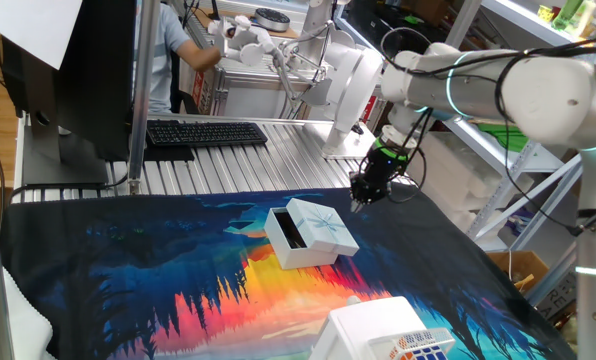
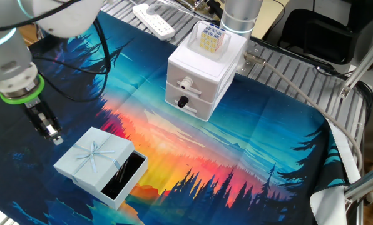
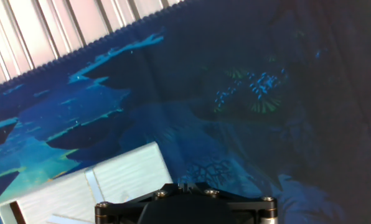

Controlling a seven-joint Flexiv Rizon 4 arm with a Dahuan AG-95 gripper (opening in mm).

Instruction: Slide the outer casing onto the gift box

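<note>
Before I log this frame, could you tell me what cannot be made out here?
- Gripper opening: too small in one fixed view; its fingertips are out of the hand view.
- Gift box: inside mostly hidden under the outer casing.
- Outer casing in the hand view: cut off by the bottom edge.

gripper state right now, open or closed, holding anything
Gripper: fingers look closed together and empty, hanging just above the mat beside the outer casing, not touching it.
</note>
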